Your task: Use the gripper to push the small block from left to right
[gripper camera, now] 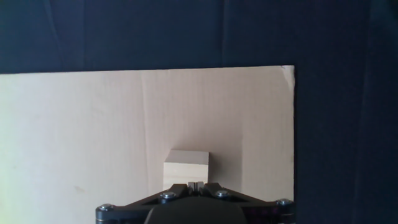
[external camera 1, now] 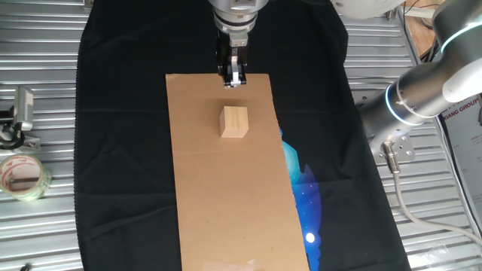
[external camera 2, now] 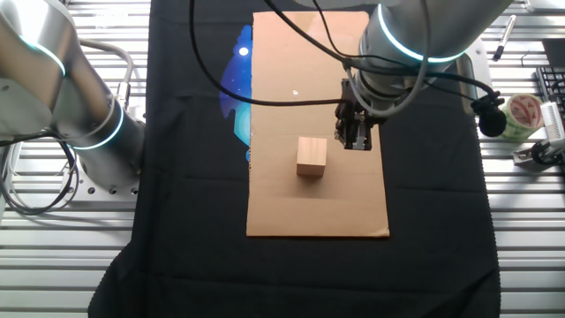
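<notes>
Cardboard sheet [external camera 1: 226, 196]: one small block [external camera 1: 234, 122], one gripper [external camera 1: 233, 77], jaws together

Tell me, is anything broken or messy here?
Nothing looks broken or spilled. The small block sits upright on the cardboard sheet, and the gripper is beside it with its fingers together. A tape roll lies off to the side.

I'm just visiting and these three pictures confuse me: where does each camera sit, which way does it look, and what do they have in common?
One fixed view: high above the cardboard sheet, looking down its length; the gripper hangs beyond the small block, the same arm's silver base at right.
The other fixed view: high on the opposite side; gripper right of the block.
Hand view: on the hand, looking along the closed fingers at the block.
Shared: block and cardboard.
</notes>
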